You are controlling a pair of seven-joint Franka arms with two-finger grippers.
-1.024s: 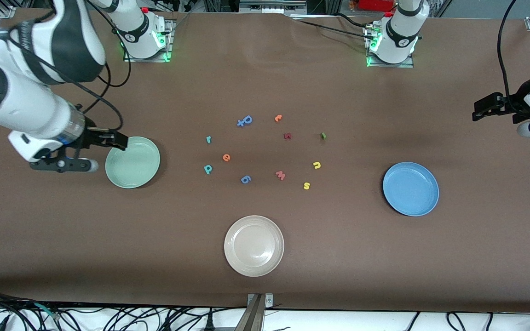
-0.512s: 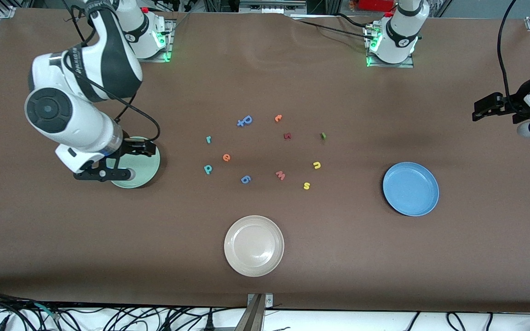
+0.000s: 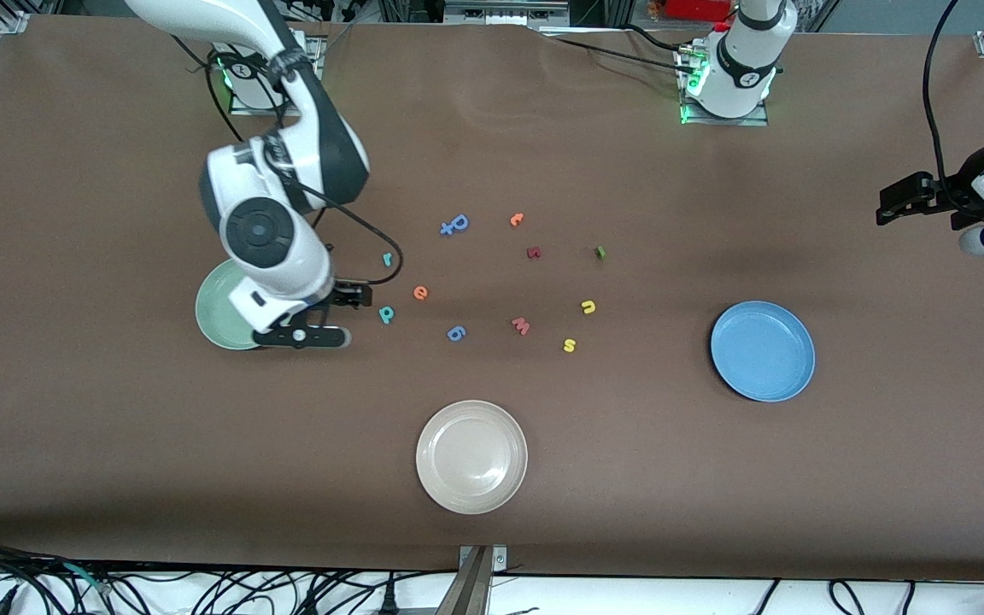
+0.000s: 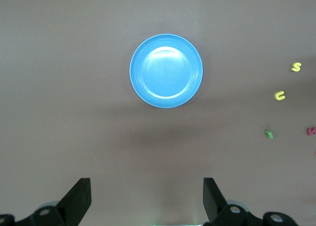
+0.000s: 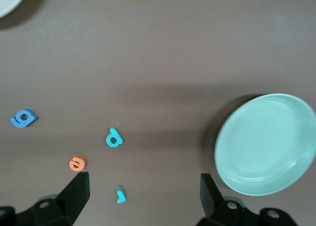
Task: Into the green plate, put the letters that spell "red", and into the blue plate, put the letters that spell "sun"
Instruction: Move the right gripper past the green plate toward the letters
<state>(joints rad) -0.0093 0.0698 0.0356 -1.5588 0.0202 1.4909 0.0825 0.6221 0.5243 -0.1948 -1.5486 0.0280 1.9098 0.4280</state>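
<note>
Teal "r" point(image 3: 387, 259), orange "e" point(image 3: 420, 293) and teal "d" point(image 3: 386, 314) lie on the table beside the green plate point(image 3: 217, 320), which the right arm partly covers. My right gripper point(image 3: 342, 316) hangs open between that plate and the "d". Its wrist view shows the "r" point(image 5: 120, 196) between its fingers, with the "d" point(image 5: 113, 137), "e" point(image 5: 77, 163) and green plate point(image 5: 266, 144) around. Yellow "s" point(image 3: 570, 345), yellow "n" point(image 3: 588, 307) and dark green letter point(image 3: 600, 252) lie toward the blue plate point(image 3: 763, 350). My left gripper point(image 3: 885, 209) waits open at its table end.
A cream plate point(image 3: 471, 457) sits nearest the front camera. Among the letters lie a blue "p"-like one point(image 3: 455, 225), a blue one point(image 3: 456, 333), a salmon "w" point(image 3: 521, 325), a dark red one point(image 3: 534, 253) and an orange one point(image 3: 517, 219).
The right arm has come down from over the green plate to the teal letters. Its gripper stayed open. The left arm has not moved.
</note>
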